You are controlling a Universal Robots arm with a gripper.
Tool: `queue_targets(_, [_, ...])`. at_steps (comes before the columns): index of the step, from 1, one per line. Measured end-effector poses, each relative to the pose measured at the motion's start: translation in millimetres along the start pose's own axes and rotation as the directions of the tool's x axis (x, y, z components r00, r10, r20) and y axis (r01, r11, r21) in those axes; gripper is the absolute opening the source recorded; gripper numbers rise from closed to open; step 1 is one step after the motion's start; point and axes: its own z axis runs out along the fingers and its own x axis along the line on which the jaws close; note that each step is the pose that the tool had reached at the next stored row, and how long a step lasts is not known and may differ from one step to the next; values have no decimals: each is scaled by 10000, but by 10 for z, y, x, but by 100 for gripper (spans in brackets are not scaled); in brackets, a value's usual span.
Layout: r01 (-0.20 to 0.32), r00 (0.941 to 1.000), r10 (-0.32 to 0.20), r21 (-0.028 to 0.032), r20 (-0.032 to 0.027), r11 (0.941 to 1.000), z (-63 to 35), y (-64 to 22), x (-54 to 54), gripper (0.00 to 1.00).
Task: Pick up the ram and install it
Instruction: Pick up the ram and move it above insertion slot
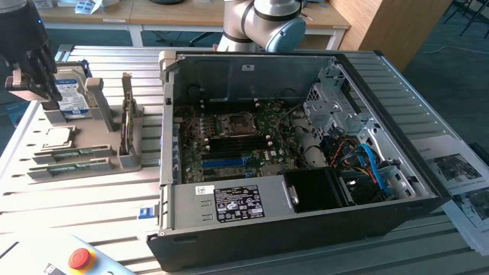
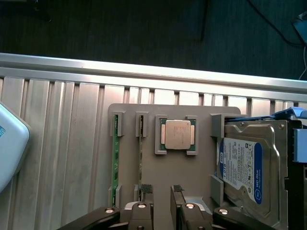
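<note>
Two green ram sticks stand on edge in a grey fixture (image 2: 192,172). The ram (image 2: 140,153) beside the CPU lies closest to my fingers; the second stick (image 2: 115,158) sits one slot further out. In the exterior view they are the ram (image 1: 74,153) and the other stick (image 1: 70,168) at the left of the table. My gripper (image 2: 161,191) hovers above the fixture, open, with nothing between its fingertips (image 2: 146,189). In the exterior view the gripper (image 1: 46,91) hangs at the far left over the hard drive end. The blue motherboard slots (image 1: 229,162) lie inside the open PC case (image 1: 306,235).
The fixture also holds a CPU (image 2: 176,134), a hard drive (image 2: 247,167) and an upright card (image 1: 127,117). A red stop button (image 1: 80,258) sits at the front of the exterior view's left. Papers (image 1: 458,172) lie on the exterior view's right. The table edge (image 2: 144,72) borders dark floor.
</note>
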Motion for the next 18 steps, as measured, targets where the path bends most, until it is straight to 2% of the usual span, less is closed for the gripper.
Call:
queue_targets(1, [0, 10000, 0, 0, 0, 10000, 0, 0, 0, 23])
queue_targets(2, [0, 10000, 0, 0, 0, 10000, 0, 0, 0, 30])
queue_targets(18, [1, 10000, -1, 2, 7, 10000, 77, -4, 2, 30])
